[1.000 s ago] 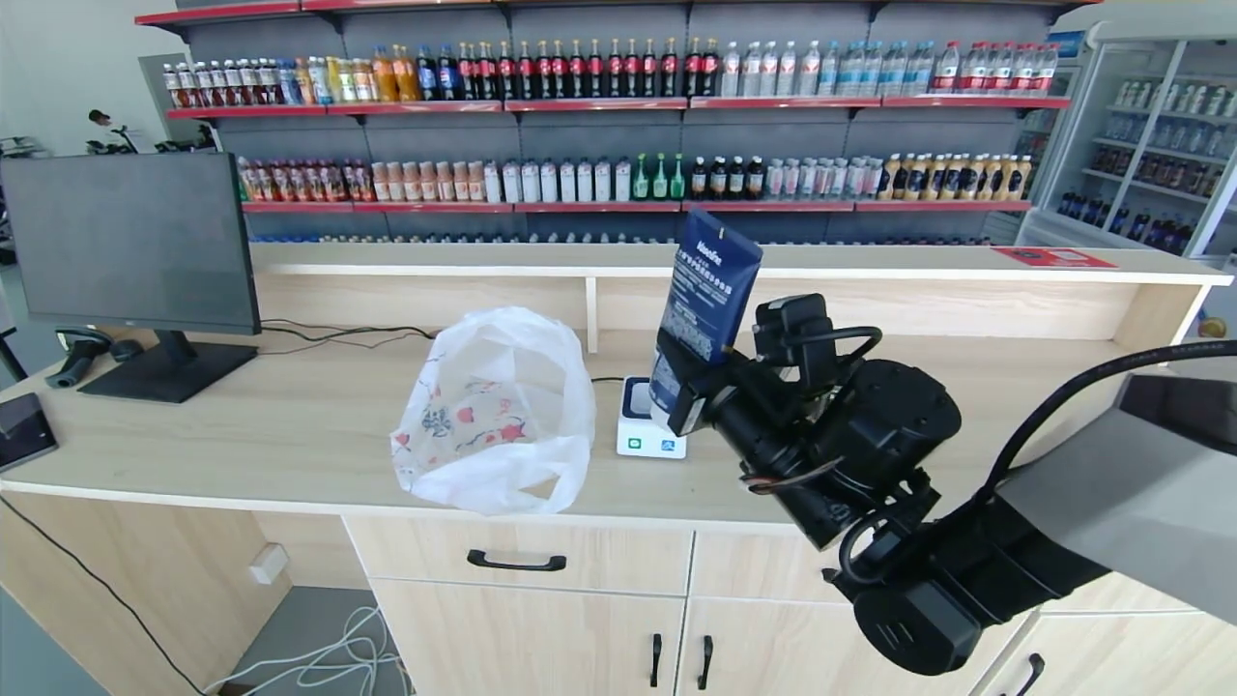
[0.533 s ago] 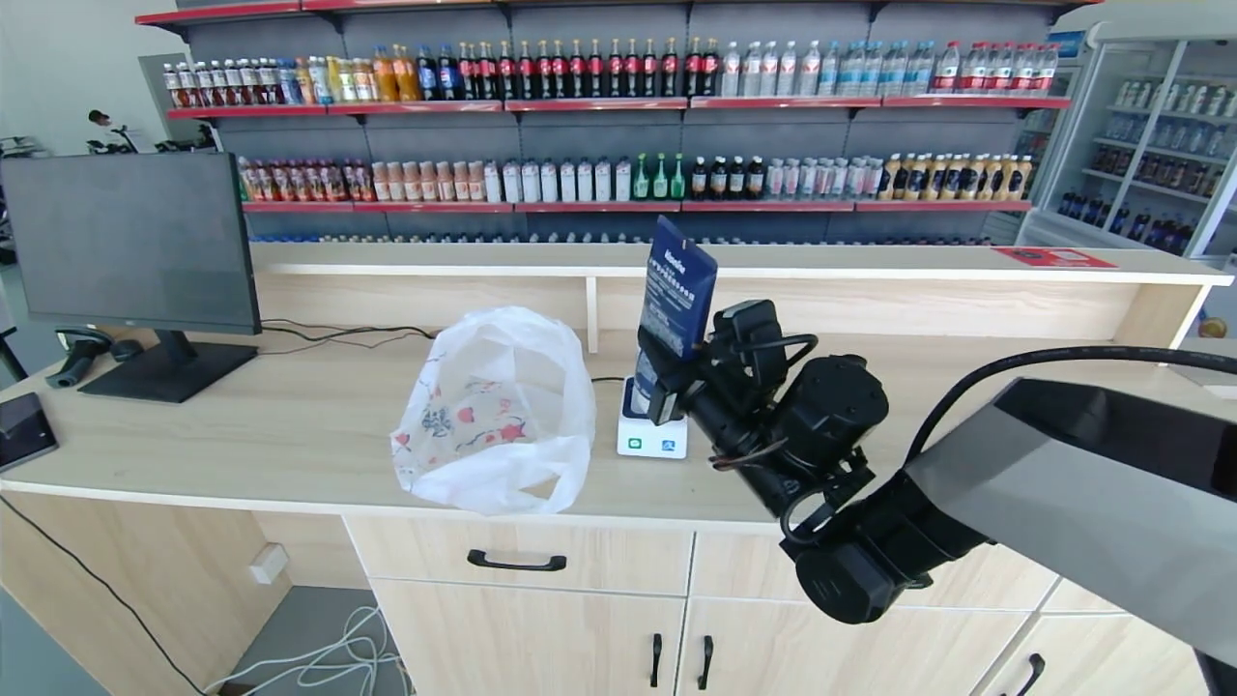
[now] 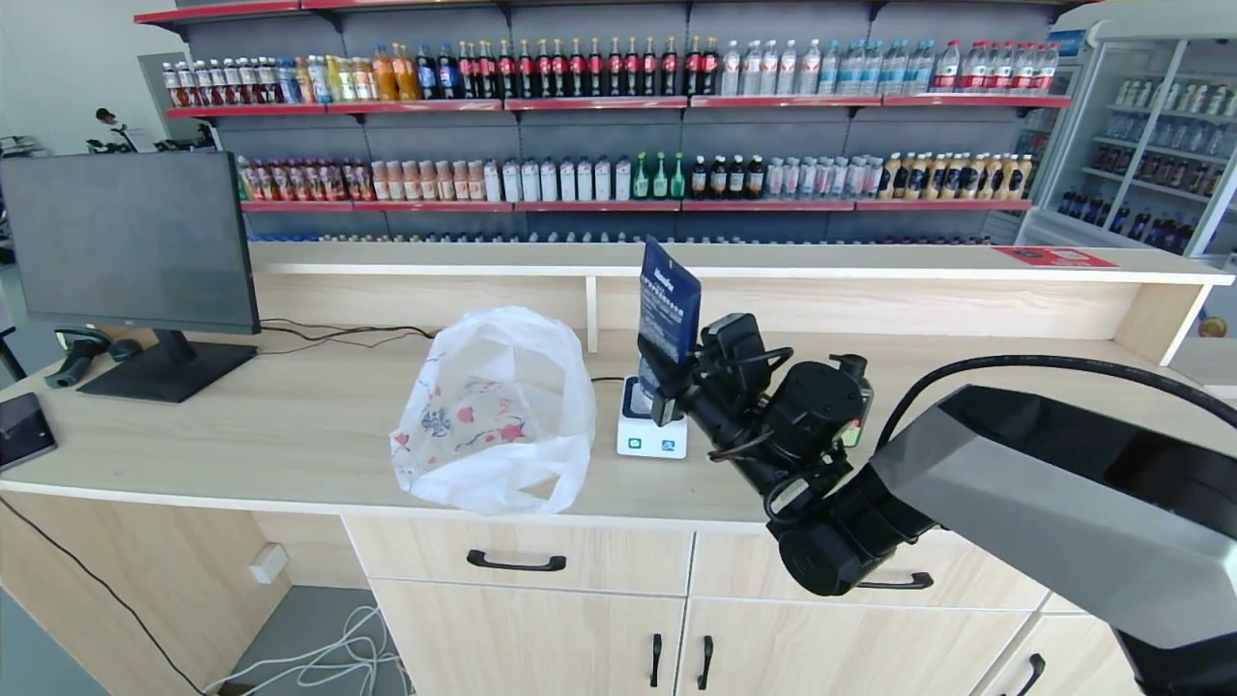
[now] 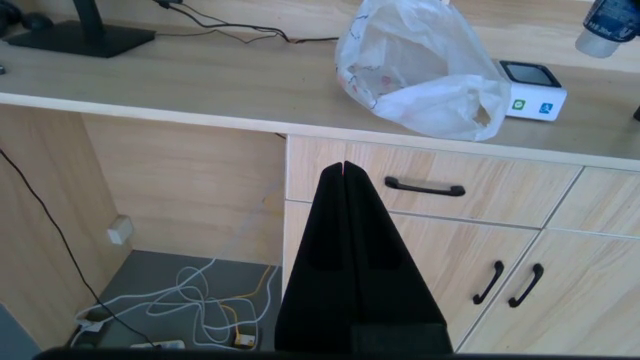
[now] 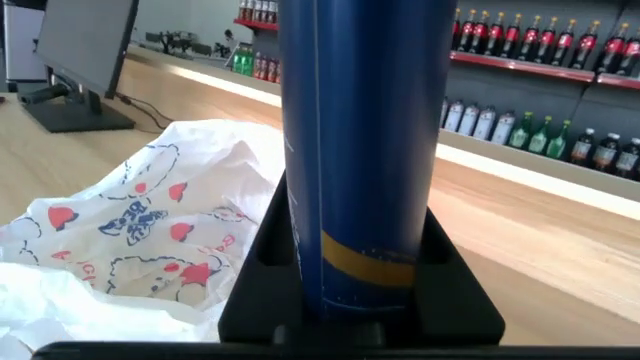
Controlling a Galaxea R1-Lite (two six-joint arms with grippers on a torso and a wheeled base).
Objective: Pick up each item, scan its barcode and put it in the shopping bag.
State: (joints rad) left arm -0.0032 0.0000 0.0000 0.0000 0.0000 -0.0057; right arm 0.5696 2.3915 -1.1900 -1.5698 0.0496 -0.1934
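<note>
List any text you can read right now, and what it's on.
On the blue pouch in the right tool: white print, too blurred to read.
On the scanner: a green and a blue icon, no words legible.
On the shopping bag: red hearts and dark drawings, some red lettering, no whole word legible.
On the red placard and the shelf bottles: too small.

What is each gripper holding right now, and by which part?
Right gripper grips the blue pouch by its lower end; left gripper is shut on nothing.

one blue pouch, one shopping bag, one white scanner, one monitor
</note>
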